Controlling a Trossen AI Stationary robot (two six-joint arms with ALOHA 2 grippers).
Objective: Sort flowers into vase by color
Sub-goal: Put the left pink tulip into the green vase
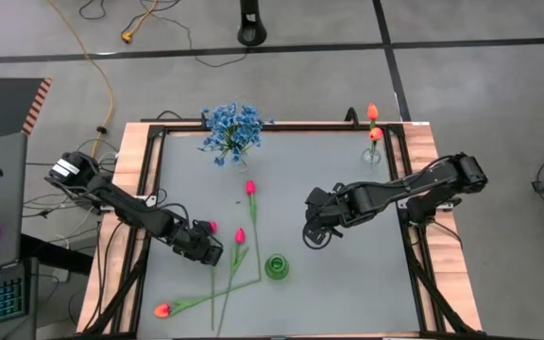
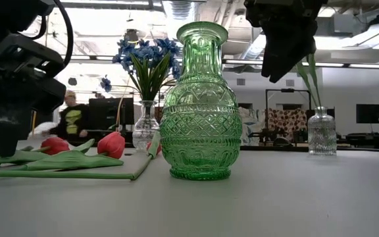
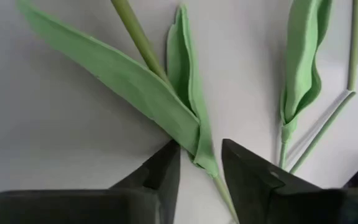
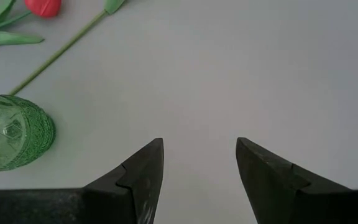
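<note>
Several flowers lie flat on the grey table. Three of them are pink tulips (image 1: pixel 212 227) (image 1: pixel 240 235) (image 1: pixel 250 187), and one is an orange tulip (image 1: pixel 161 310). My left gripper (image 1: pixel 208 251) is low over the leftmost pink tulip's stem, just below the bloom. Its fingers are open and narrow, one on each side of the spot where the leaves join the stem (image 3: pixel 205 155). A green glass vase (image 1: pixel 277 267) stands upright near the front. My right gripper (image 1: pixel 312 236) hangs open above bare table, to the right of the tulips. My left gripper (image 3: pixel 201 155) comes slanting down from above, with its fingers lying across the pink tulip's stem at the leaf base. Table shows between the fingers and the stem. One fingertip (image 3: pixel 171 155) sits right at the leaf's edge, and I cannot tell whether it touches. The tulip lies flat.
A clear vase with blue flowers (image 1: pixel 232 129) stands at the far edge. A clear vase with orange tulips (image 1: pixel 374 137) stands at the far right corner. Free table lies between the green vase and the right edge. A wooden frame (image 1: pixel 130 189) rims the table.
</note>
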